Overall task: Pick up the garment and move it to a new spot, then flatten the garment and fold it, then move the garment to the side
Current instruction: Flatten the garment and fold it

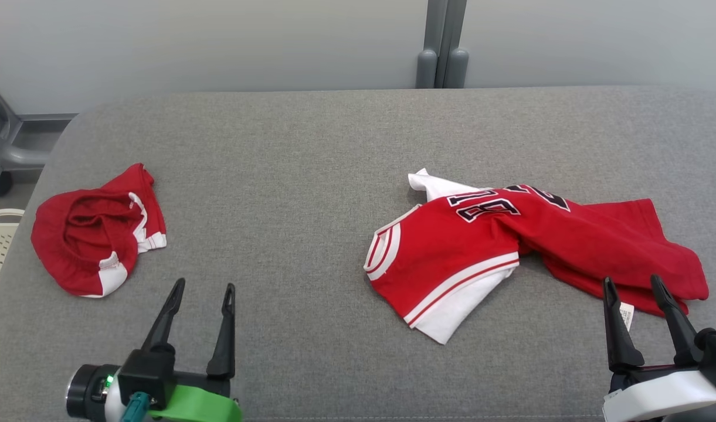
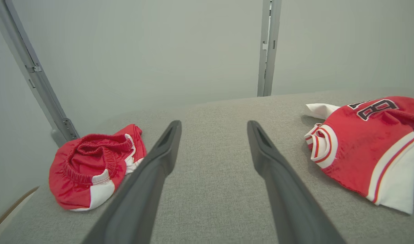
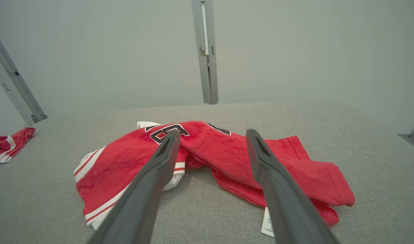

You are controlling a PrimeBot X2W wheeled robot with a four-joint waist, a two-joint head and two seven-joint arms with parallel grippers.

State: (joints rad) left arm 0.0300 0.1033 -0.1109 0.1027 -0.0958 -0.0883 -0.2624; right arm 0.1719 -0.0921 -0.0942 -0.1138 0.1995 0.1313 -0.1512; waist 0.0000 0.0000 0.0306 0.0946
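Two red garments lie on the grey padded surface [image 1: 287,146] before me. Far left, a crumpled pair of shorts [image 1: 94,231] with white trim sits in a heap. Just right of it, my left gripper [image 1: 205,286] hovers over bare fabric, fingers spread wide, holding nothing. Further right, the shirt [image 1: 451,252] lies rumpled and twisted, red with white striped sleeves and dark lettering, one sleeve pointing toward me. My right gripper [image 1: 631,280] stands at the shirt's near right edge, fingers apart and empty, beside its white label [image 1: 627,313].
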